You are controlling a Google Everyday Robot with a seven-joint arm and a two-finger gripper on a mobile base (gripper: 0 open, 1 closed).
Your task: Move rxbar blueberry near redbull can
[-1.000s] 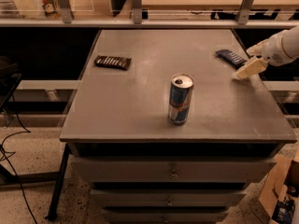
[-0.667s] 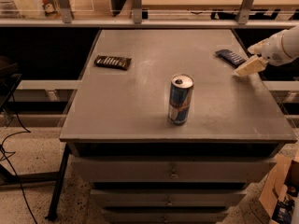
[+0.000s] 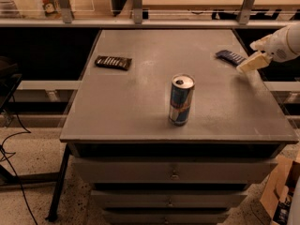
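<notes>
The rxbar blueberry [image 3: 230, 56] lies flat near the table's far right edge, in a dark navy wrapper. The redbull can [image 3: 181, 100] stands upright near the middle front of the table, well apart from the bar. My gripper [image 3: 252, 55] hovers at the right edge, just right of the bar, with its pale fingers [image 3: 248, 63] spread and holding nothing. The lower finger is close to the bar's right end; I cannot tell whether it touches.
A dark brown bar with white lettering [image 3: 112, 62] lies at the table's left side. The grey table [image 3: 140, 111] has drawers below. A railing and shelf run behind it. A cardboard box [image 3: 281, 193] stands on the floor at the right.
My gripper has shifted slightly up beside the bar. The bar, the can and the brown bar have not moved.
</notes>
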